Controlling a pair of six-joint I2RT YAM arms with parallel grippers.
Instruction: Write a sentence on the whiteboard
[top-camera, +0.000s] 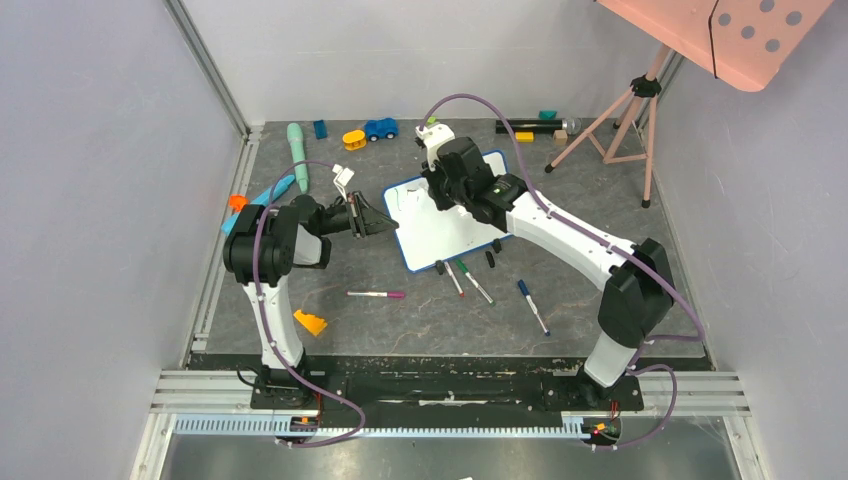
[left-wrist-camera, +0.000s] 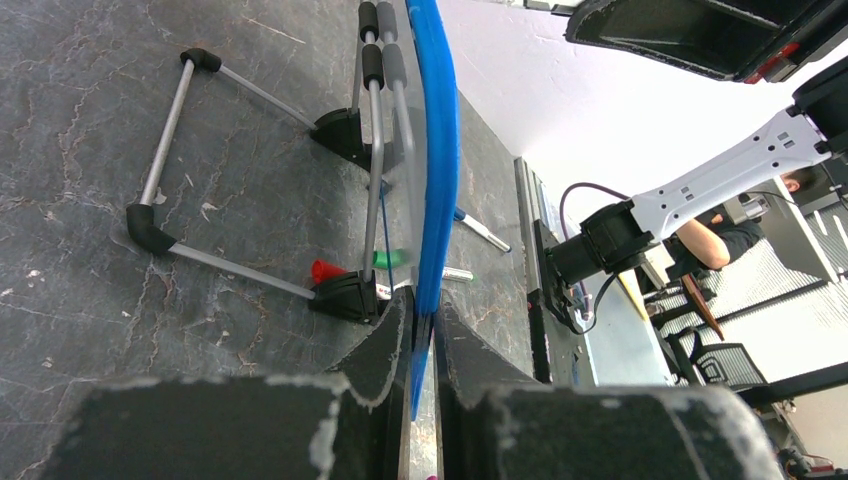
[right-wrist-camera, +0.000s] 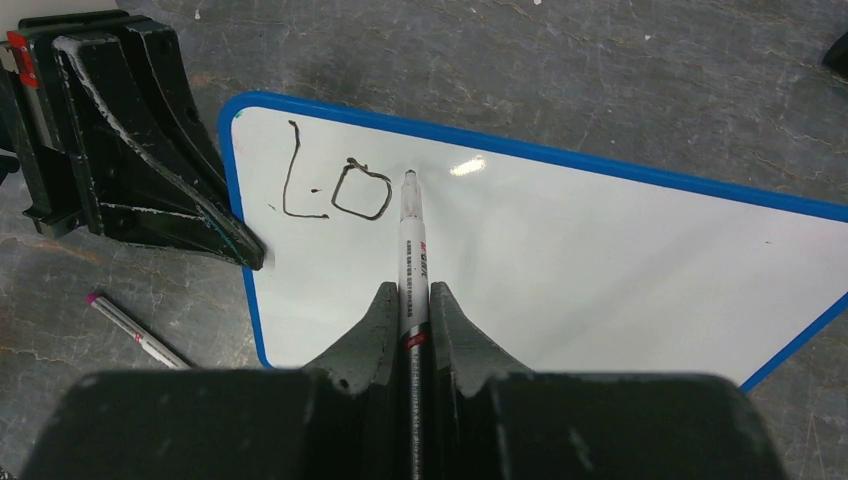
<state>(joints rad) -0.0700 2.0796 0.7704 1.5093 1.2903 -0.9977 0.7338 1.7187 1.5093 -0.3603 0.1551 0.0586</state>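
Observation:
The whiteboard (top-camera: 455, 225) with its blue frame lies tilted at the table's middle. My left gripper (top-camera: 385, 226) is shut on the board's left edge; in the left wrist view the blue frame (left-wrist-camera: 437, 170) runs edge-on between the jaws (left-wrist-camera: 421, 315). My right gripper (right-wrist-camera: 411, 292) is shut on a white and black marker (right-wrist-camera: 411, 250), tip on the whiteboard (right-wrist-camera: 560, 260) just right of the letters. Of the sentence only "Lo" (right-wrist-camera: 335, 187) shows, in dark marker near the top left corner. The left gripper's fingers (right-wrist-camera: 150, 170) hold the left edge.
Several loose markers (top-camera: 470, 280) lie in front of the board, one pink-capped (top-camera: 377, 294) to the left. Toys line the back: a blue car (top-camera: 380, 128), yellow piece (top-camera: 353, 139), teal tool (top-camera: 298, 155). An orange wedge (top-camera: 310, 322) lies front left. A pink tripod (top-camera: 620, 125) stands back right.

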